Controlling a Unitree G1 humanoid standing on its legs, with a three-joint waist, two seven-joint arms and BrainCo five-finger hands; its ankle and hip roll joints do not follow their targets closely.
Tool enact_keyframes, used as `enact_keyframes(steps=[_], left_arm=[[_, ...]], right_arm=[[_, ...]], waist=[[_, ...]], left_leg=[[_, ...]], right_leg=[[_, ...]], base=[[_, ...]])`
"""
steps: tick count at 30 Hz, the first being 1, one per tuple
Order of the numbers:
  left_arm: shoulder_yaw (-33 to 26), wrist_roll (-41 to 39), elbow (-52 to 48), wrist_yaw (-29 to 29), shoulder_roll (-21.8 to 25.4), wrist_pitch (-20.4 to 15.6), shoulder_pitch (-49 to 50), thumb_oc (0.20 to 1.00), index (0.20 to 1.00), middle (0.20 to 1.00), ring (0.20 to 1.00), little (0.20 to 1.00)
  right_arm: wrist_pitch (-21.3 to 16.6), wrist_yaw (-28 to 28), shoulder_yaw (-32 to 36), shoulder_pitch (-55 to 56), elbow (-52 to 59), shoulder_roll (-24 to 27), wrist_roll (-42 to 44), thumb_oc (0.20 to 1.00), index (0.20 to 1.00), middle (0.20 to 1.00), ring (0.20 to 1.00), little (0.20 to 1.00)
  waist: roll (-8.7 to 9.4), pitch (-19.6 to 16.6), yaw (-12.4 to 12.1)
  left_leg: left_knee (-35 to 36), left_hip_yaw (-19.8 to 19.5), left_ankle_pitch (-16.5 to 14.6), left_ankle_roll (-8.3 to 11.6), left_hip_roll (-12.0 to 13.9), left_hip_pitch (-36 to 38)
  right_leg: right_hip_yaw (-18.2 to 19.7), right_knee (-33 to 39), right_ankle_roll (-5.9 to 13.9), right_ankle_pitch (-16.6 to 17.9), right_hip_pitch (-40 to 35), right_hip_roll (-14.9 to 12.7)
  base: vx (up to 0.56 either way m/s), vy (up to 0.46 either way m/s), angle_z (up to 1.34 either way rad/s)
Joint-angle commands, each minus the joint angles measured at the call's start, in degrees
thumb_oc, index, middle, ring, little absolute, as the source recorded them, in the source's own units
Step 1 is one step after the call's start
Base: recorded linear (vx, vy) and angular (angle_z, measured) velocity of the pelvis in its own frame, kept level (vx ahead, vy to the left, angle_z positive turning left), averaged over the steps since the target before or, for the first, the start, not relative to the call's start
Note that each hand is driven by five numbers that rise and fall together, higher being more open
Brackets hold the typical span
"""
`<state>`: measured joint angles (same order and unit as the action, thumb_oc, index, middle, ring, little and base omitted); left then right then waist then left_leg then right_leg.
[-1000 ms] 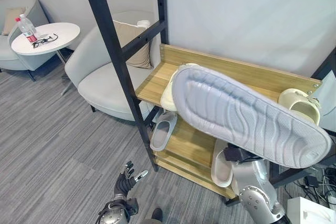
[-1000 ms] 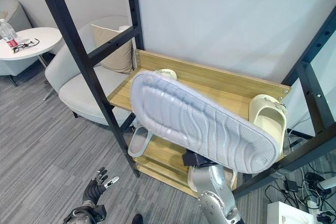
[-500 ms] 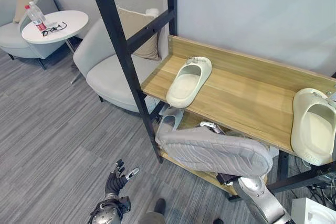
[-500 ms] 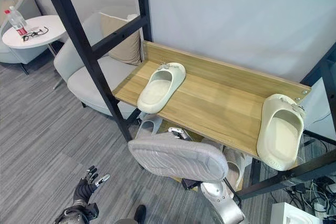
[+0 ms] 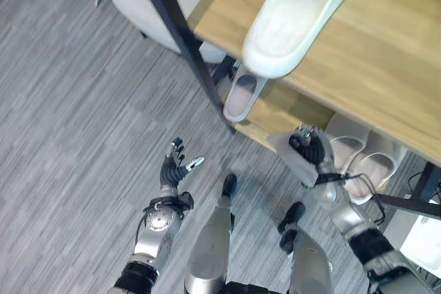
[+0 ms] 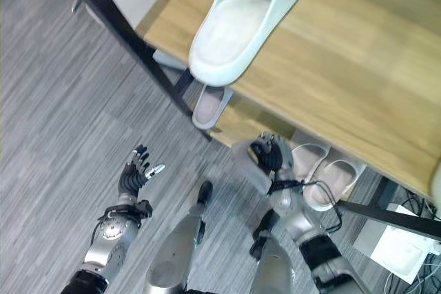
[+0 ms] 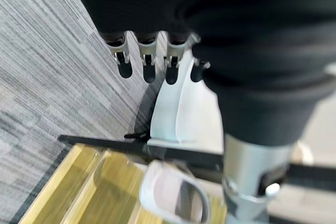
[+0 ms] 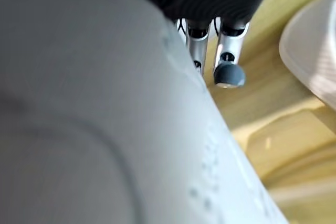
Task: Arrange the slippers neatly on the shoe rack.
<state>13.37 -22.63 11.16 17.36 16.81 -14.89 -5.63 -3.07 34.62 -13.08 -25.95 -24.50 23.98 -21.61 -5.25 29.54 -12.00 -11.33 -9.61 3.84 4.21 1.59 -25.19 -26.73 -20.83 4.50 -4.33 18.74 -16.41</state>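
- Left eye view: the right hand (image 5: 308,151) is gripping a grey slipper (image 5: 293,158) at about 4 o'clock, fingers curled round it, holding it above the floor (image 5: 76,122) just in front of the shoe rack (image 5: 386,60). A cream slipper (image 5: 293,22) is lying on the rack's wooden top shelf at 1 o'clock, its end overhanging the front edge. A small grey slipper (image 5: 242,96) is sitting on the lower shelf beneath it, and a pale pair (image 5: 362,163) is resting at 3 o'clock. The left hand (image 5: 175,168) is hanging at 7 o'clock, fingers spread and holding nothing.
- Right eye view: the same scene is showing, with the right hand (image 6: 270,155) clasping the grey slipper (image 6: 249,164) near 5 o'clock.
- Left wrist view: the left hand's fingers (image 7: 148,66) are pointing straight out over the carpet, with a small grey slipper (image 7: 176,195) lying on the lower wooden shelf.
- Right wrist view: the grey slipper (image 8: 105,129) is pressing close against the right hand's fingers (image 8: 227,61).
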Motion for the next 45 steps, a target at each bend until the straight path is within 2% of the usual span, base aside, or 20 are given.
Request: enact_keyframes(steps=[1,7,12,14,19,20,22,25,30,33,37,39,42,43,44,45], left_arm=[[0.0,-0.2,-4.6,1.6,2.8,-5.3,2.0,1.000,1.000,1.000,1.000,1.000],[1.4,2.0,-6.5,3.2,3.7,-6.1,-1.3,1.000,1.000,1.000,1.000,1.000],[2.3,2.3,-8.4,3.6,5.0,-6.5,-3.1,1.000,1.000,1.000,1.000,1.000],[2.8,2.0,-9.3,3.3,5.5,-6.8,-4.0,1.000,1.000,1.000,1.000,1.000],[5.4,2.3,-11.3,3.1,6.5,-7.4,-7.5,1.000,1.000,1.000,1.000,1.000],[6.0,2.3,-11.5,3.2,6.3,-7.4,-8.5,1.000,1.000,1.000,1.000,1.000],[6.5,2.7,-11.3,3.6,5.7,-7.6,-9.7,1.000,1.000,1.000,1.000,1.000],[6.5,3.1,-11.1,4.1,5.7,-7.5,-10.2,1.000,1.000,1.000,1.000,1.000],[6.4,3.3,-11.1,4.7,6.0,-7.4,-10.6,1.000,1.000,1.000,1.000,1.000],[6.7,3.2,-11.3,5.0,5.9,-6.9,-9.8,1.000,1.000,1.000,1.000,1.000],[6.0,3.3,-11.2,5.6,4.9,-6.0,-8.7,1.000,1.000,1.000,1.000,1.000],[5.9,3.3,-11.2,5.7,4.9,-5.8,-8.5,1.000,1.000,1.000,1.000,1.000],[5.8,3.5,-11.0,6.2,4.4,-5.2,-8.2,1.000,1.000,1.000,1.000,1.000],[5.8,3.5,-11.0,6.2,4.5,-5.2,-8.2,1.000,1.000,1.000,1.000,1.000],[6.3,3.2,-10.6,6.2,4.7,-4.8,-8.2,1.000,1.000,1.000,1.000,1.000],[6.5,2.9,-10.4,6.0,4.8,-4.6,-8.1,1.000,1.000,1.000,1.000,1.000]], right_arm=[[1.0,9.3,0.0,0.3,4.3,2.1,-4.5,0.200,0.200,0.200,0.200,0.200],[3.3,13.9,0.8,-5.0,1.2,5.3,-6.5,0.200,0.200,0.200,0.200,0.200],[5.5,14.7,-1.4,-10.3,-3.6,10.1,-7.4,0.200,0.200,0.200,0.200,0.200],[7.6,14.7,-2.8,-12.4,-7.0,12.5,-8.9,0.200,0.200,0.200,0.200,0.200],[11.6,17.1,-6.2,-18.5,-13.6,12.5,-11.4,0.200,0.200,0.200,0.200,0.200],[12.9,16.9,-7.8,-19.9,-15.4,11.3,-12.1,1.000,1.000,1.000,1.000,1.000],[14.2,15.6,-9.9,-21.0,-17.3,7.3,-13.1,1.000,1.000,1.000,1.000,1.000],[14.1,15.2,-10.4,-20.8,-18.1,4.8,-12.9,1.000,1.000,1.000,1.000,1.000],[13.6,15.0,-11.2,-22.1,-20.6,3.4,-10.7,1.000,1.000,1.000,1.000,1.000],[11.6,16.8,-8.8,-21.4,-21.4,1.0,-4.4,1.000,1.000,1.000,1.000,1.000],[6.7,19.4,-2.5,-12.8,-14.0,-4.5,2.8,1.000,1.000,1.000,1.000,1.000],[5.8,19.5,-1.4,-11.0,-12.5,-5.4,4.3,1.000,1.000,1.000,1.000,1.000],[0.4,20.0,2.4,-6.5,-9.4,-10.5,13.5,1.000,1.000,1.000,1.000,1.000],[0.4,20.0,2.4,-6.5,-9.4,-10.5,13.6,1.000,1.000,1.000,1.000,1.000],[-4.5,19.7,4.9,-7.2,-12.2,-13.8,24.8,1.000,1.000,1.000,1.000,1.000],[-5.9,19.4,5.8,-7.8,-13.1,-14.9,29.1,1.000,1.000,1.000,1.000,1.000]], waist=[[1.64,-6.1,-1.8],[2.17,-5.3,-2.6],[2.58,-4.1,-3.5],[2.60,-3.5,-3.9],[2.43,-3.2,-4.2],[2.43,-3.2,-4.4],[2.71,-3.2,-4.3],[2.94,-3.1,-4.0],[2.76,-2.6,-3.5],[2.29,-2.0,-2.9],[2.39,-2.5,-1.6],[2.42,-2.6,-1.4],[2.24,-2.6,-0.4],[2.29,-2.6,-0.4],[2.16,-2.6,-0.3],[2.03,-2.6,-0.3]], left_leg=[[-1.9,2.5,-4.3,0.01,0.9,-1.1],[-3.2,1.8,-4.6,0.27,0.8,-3.9],[-2.3,1.0,-4.1,0.65,0.5,-4.6],[-2.7,0.6,-4.2,0.77,0.3,-5.6],[-4.0,-0.3,-4.7,0.87,-0.2,-7.7],[-4.0,-0.5,-4.7,0.90,-0.2,-8.0],[-3.5,-0.5,-4.7,0.91,-0.1,-7.5],[-3.1,-0.3,-4.8,0.89,-0.1,-7.0],[-2.7,0.0,-4.7,0.94,-0.1,-6.5],[-2.4,0.1,-4.6,0.75,-0.1,-6.0],[-1.5,0.3,-4.8,0.40,0.1,-4.2],[-1.4,0.4,-4.9,0.35,0.1,-4.0],[-1.2,0.4,-5.2,0.18,0.1,-3.3],[-1.2,0.5,-5.2,0.17,0.1,-3.3],[-1.3,0.7,-5.3,0.10,0.0,-3.2],[-1.1,0.6,-5.2,0.08,0.0,-3.2]], right_leg=[[3.0,-0.3,3.63,-3.8,-3.0,-1.7],[2.7,-1.8,3.66,-4.7,-0.9,-2.1],[1.9,-1.5,3.75,-4.9,-0.7,-1.9],[1.4,-1.9,3.67,-5.3,-0.4,-2.0],[1.0,-3.3,3.44,-6.4,1.2,-2.0],[1.0,-3.4,3.44,-6.5,1.4,-1.9],[1.2,-2.8,3.29,-6.6,1.0,-1.5],[1.4,-2.3,3.22,-6.4,0.6,-1.2],[1.8,-2.1,3.13,-6.3,0.7,-1.1],[2.1,-2.0,2.92,-6.3,0.4,-1.0],[2.5,-0.9,2.91,-6.2,-1.0,-0.7],[2.5,-0.8,2.89,-6.3,-1.2,-0.6],[2.9,-0.7,2.92,-6.1,-1.4,-0.6],[2.9,-0.7,2.93,-6.1,-1.4,-0.6],[3.1,-0.8,2.88,-6.0,-1.3,-0.6],[3.2,-0.8,2.87,-5.9,-1.2,-0.5]], base=[[-0.03,0.026,0.22],[0.01,0.004,0.06],[0.02,-0.017,0.11],[0.02,-0.010,0.11],[0.04,-0.004,0.09],[0.06,-0.009,0.22],[0.05,-0.011,0.18],[0.00,0.000,0.00],[-0.01,0.009,-0.05],[-0.01,0.002,-0.13],[0.02,-0.002,-0.04],[0.00,0.000,0.00],[0.01,-0.003,-0.02],[-0.01,0.007,-0.04],[-0.02,-0.003,-0.07],[-0.02,-0.005,-0.12]])
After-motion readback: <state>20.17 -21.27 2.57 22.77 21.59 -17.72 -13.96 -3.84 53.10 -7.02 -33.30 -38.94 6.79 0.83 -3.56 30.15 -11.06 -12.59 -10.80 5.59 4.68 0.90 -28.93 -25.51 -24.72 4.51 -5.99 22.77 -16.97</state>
